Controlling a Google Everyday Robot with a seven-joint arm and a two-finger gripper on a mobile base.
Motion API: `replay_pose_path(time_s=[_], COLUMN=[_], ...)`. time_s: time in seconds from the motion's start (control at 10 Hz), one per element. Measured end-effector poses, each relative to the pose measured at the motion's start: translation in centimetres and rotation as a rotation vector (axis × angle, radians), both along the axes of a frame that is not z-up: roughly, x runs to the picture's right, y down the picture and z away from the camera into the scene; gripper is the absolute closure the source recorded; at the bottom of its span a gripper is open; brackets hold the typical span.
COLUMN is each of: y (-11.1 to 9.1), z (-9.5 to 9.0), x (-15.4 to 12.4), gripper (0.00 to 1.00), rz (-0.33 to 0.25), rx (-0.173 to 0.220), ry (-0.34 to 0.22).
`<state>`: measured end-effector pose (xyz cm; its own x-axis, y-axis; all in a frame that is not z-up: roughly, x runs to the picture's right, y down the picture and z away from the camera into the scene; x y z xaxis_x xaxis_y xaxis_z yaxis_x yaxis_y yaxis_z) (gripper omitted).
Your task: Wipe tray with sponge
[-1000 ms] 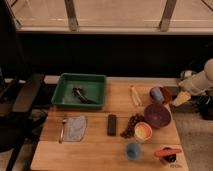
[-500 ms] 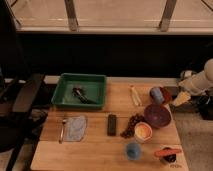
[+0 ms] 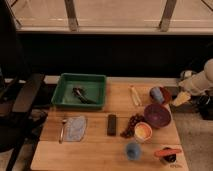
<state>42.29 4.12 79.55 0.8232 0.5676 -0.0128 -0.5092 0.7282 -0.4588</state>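
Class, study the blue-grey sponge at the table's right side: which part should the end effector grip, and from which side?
Probably from above, closing across the exposed top of the sponge. It seems to sit in a dark red dish, whose rim would block a low sideways approach. The end effector hangs just right of that dish, beside the table edge.

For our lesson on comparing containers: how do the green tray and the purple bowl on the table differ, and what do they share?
The tray is green and rectangular; the bowl is purple and round. The tray is larger. The tray holds a dark object; the bowl looks empty. Both sit upright on the wooden table. The claw hangs by the table's right edge, touching neither.
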Motion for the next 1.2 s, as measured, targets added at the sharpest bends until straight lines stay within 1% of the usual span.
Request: replay_pose_path(time_s=[0.5, 0.9, 1.0, 1.1, 1.2], y=[0.0, -0.9, -1.1, -1.6, -1.9], z=[0.0, 0.6, 0.8, 1.8, 2.8], x=[0.0, -1.2, -1.4, -1.7, -1.9], gripper=[0.2, 0.2, 0.2, 0.2, 0.2], rz=[0.0, 0.003, 0.002, 0.002, 0.006], rx=[0.002, 0.081, 0.09, 0.101, 0.103], ry=[0.0, -0.035, -0.04, -0.048, -0.055])
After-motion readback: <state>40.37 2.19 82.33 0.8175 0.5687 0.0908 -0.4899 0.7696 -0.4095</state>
